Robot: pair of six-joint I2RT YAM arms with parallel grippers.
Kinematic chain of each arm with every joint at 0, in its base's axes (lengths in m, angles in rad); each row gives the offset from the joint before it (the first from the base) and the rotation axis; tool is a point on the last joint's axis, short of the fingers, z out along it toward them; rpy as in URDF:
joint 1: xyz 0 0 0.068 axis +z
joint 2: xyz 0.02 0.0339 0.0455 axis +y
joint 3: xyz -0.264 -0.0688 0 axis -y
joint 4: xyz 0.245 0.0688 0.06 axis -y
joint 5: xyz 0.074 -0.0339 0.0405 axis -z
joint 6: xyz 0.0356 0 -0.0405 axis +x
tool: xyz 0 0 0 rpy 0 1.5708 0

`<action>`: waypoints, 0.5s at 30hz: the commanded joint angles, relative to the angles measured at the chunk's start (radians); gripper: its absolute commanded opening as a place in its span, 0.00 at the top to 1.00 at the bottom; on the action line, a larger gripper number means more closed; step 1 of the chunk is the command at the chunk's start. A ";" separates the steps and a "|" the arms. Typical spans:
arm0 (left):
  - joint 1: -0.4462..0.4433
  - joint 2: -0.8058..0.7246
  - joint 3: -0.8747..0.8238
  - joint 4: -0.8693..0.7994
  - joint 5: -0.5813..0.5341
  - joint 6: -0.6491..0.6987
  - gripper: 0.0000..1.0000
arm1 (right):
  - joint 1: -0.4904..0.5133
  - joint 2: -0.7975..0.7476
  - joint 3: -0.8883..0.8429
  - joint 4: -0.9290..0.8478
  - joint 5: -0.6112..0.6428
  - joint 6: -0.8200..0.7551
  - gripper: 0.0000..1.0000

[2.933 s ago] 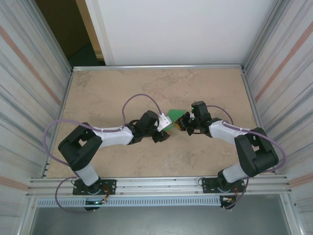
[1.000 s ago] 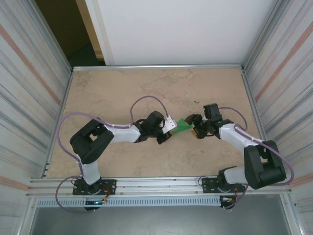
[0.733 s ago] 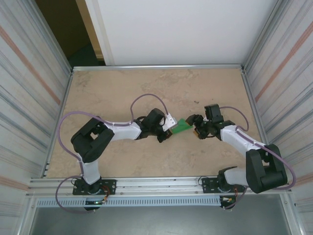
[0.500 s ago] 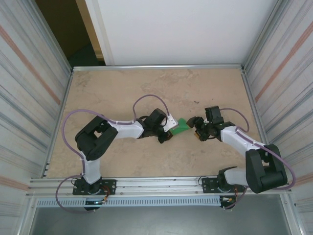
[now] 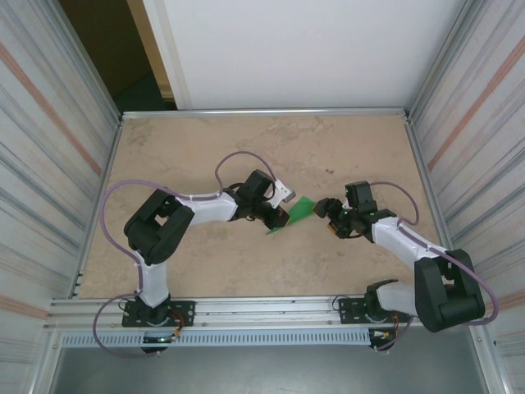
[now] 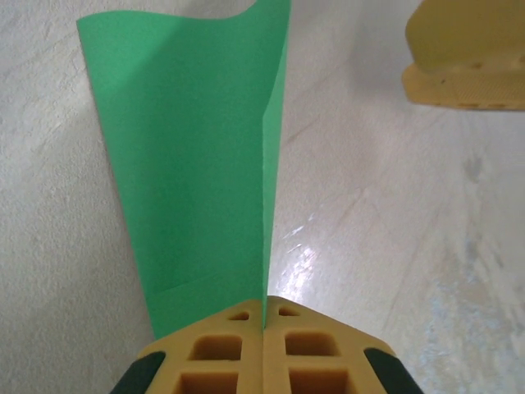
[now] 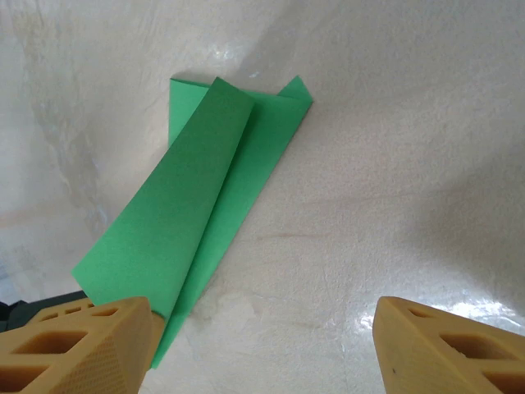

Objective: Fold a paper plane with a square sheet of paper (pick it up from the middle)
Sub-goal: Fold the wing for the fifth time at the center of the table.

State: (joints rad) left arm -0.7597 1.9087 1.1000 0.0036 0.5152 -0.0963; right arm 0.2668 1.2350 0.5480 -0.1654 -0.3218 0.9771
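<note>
The bright-green paper (image 5: 297,211) is folded into a narrow long strip with layered flaps. My left gripper (image 5: 278,217) is shut on one end of it. In the left wrist view the paper (image 6: 197,164) rises from the closed pads (image 6: 264,328), its crease edge-on along the middle. In the right wrist view the paper (image 7: 201,222) slants from lower left to upper middle, one flap lifted above the table. My right gripper (image 5: 326,217) stands open just right of the paper, nothing between its fingers (image 7: 90,345).
The marble-patterned tabletop (image 5: 205,148) is ringed by metal walls, with a rail along the near edge (image 5: 262,310). A yellow finger of the right gripper (image 6: 467,57) shows at the top right of the left wrist view.
The left gripper has turned and shifted slightly down with the paper, which now slants down-left. The right gripper has come off the paper and sits a little to its right.
</note>
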 commanded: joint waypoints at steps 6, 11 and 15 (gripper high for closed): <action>0.010 0.057 0.050 -0.024 0.113 -0.195 1.00 | 0.032 0.032 0.007 0.056 -0.044 -0.114 0.30; 0.026 0.057 0.071 -0.050 0.137 -0.250 1.00 | 0.069 0.092 0.045 0.046 -0.059 -0.152 0.30; 0.046 0.073 0.069 -0.042 0.165 -0.304 1.00 | 0.093 0.137 0.068 0.057 -0.067 -0.160 0.31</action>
State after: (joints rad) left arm -0.7296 1.9644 1.1484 -0.0257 0.6338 -0.3355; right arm 0.3439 1.3495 0.5785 -0.1200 -0.3687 0.8558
